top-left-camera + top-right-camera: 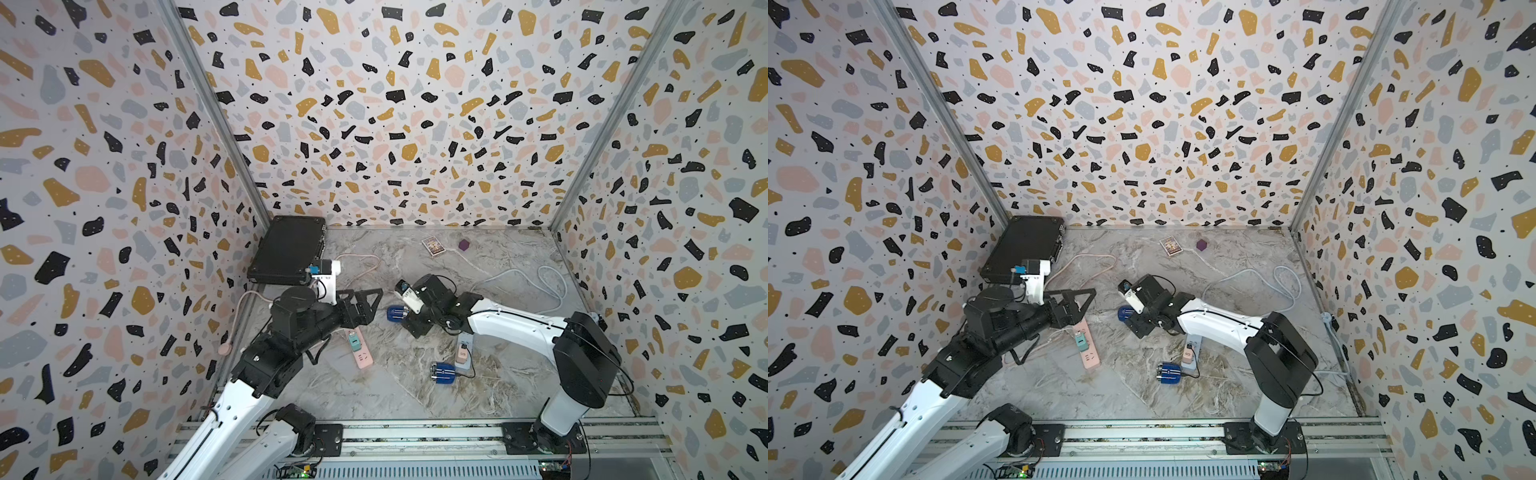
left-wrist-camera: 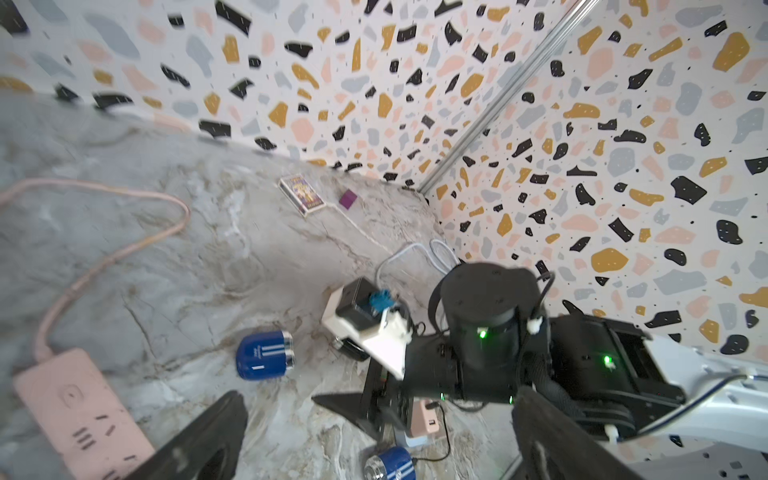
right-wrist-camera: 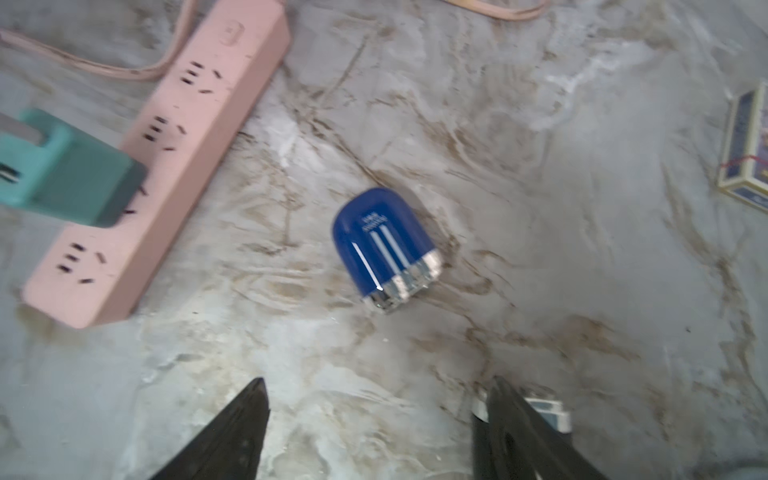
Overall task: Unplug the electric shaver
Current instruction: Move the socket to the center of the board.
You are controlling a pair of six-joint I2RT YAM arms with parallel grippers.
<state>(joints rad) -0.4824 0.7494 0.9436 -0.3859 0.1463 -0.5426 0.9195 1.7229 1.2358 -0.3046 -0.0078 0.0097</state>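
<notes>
Found left jaws released, spread wide, nothing between them, poised near the far end of the pink power strip (image 1: 363,353). Found right jaws likewise released and empty, hanging over bare worktop (image 1: 415,395), with a blue shaver (image 3: 384,249) lying on its side just ahead of the tips and no lead visible at it. Noted a teal adapter (image 3: 70,174) resting on the pink strip; unable to confirm seating in a socket. Located second blue shaver (image 1: 444,371) toward the front of the worktop, joined by a black cable (image 2: 448,436) to a pink charger (image 1: 460,354) seated on a pale power strip (image 1: 464,365). Recorded black case (image 1: 286,249) propped in the back left corner, lid shut, contents hidden. Logged a card box (image 1: 432,246) and a purple cube (image 1: 464,244) by the back wall, apart.
</notes>
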